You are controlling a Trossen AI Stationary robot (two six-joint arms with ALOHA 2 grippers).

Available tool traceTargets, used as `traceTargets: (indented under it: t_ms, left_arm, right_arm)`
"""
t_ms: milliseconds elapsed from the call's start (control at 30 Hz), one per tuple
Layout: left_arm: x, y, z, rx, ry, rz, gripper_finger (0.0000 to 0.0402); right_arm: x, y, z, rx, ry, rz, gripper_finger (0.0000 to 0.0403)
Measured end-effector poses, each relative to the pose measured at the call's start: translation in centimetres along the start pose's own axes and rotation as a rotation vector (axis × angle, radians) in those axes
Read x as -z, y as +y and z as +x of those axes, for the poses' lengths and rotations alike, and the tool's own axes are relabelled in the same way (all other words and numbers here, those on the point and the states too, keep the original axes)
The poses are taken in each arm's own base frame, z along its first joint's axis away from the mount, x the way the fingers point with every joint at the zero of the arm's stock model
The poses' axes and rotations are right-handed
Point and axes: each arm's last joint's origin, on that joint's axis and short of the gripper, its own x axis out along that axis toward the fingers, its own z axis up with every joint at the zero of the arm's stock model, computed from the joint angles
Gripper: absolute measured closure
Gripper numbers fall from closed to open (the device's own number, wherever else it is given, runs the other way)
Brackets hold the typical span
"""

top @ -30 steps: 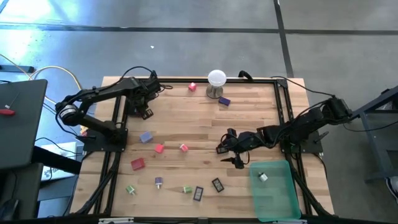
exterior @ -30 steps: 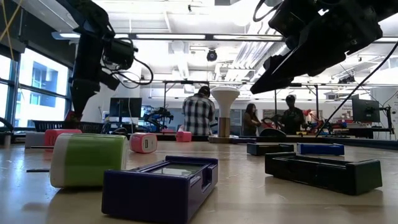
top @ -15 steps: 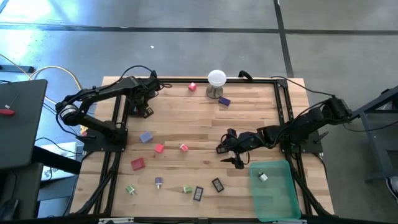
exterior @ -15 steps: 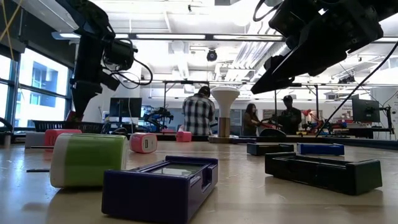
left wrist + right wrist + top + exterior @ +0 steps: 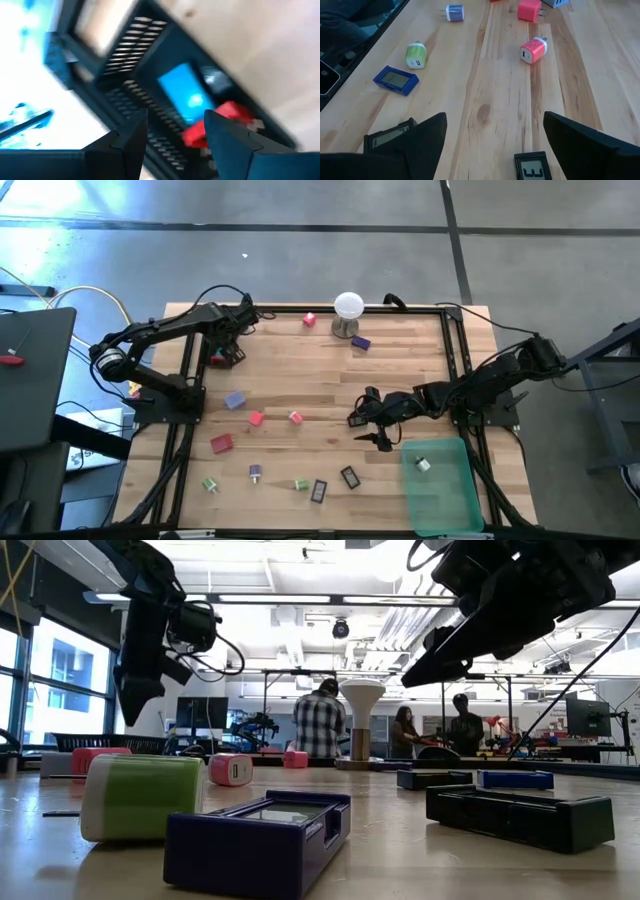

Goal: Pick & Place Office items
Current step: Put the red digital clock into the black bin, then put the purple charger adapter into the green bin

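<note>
The office items lie scattered on the wooden table [image 5: 400,370]: pink [image 5: 310,320], purple [image 5: 361,342], lavender [image 5: 235,400], red [image 5: 221,443], green [image 5: 210,484] and black [image 5: 349,477] pieces among them. My left gripper [image 5: 225,352] hangs open at the far left, over the black frame rail. A red piece [image 5: 220,122] and a blue piece [image 5: 185,92] lie just beyond its fingers [image 5: 125,145]. My right gripper [image 5: 372,430] hovers open above the table's middle right, with a small black display piece [image 5: 530,172] below it.
A green tray [image 5: 445,500] at the near right holds a small white-green piece [image 5: 423,465]. A white ball on a metal stand [image 5: 347,313] stands at the far edge. Black frame rails [image 5: 190,380] run along both sides. People stand in the room beyond the table.
My left gripper has turned at the wrist while staying over the far-left rail. In the low view the reddish bit at its fingertips no longer shows there. My right gripper has kept still.
</note>
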Motion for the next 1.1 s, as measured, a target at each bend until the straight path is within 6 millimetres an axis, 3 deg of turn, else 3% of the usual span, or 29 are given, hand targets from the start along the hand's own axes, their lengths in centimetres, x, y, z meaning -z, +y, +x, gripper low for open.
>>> traceTargets:
  t_ms: [367,600,833,1000,1100]
  left_arm:
    - [-0.1,-0.8,-0.7,-0.158,-0.033,0.074,0.0215]
    - [-0.1,-2.8,-3.6,-0.208,-0.097,0.162,0.0215]
    - [1.3,-6.3,-7.4,0.061,-0.108,0.198,0.0215]
    - [3.1,-9.1,-8.9,0.345,-0.029,0.275,0.0215]
    - [3.9,-10.2,-9.5,0.422,-0.008,0.320,0.0216]
  right_arm:
    - [0.0,0.0,0.0,0.001,-0.004,-0.006,0.0082]
    - [-0.1,0.0,0.0,0.002,-0.013,-0.007,0.0082]
    - [-0.1,0.0,0.0,0.000,-0.012,-0.017,0.0082]
    - [-0.3,0.0,0.0,-0.004,-0.030,-0.065,0.0082]
    - [-0.4,0.0,0.0,-0.005,-0.039,-0.094,0.0082]
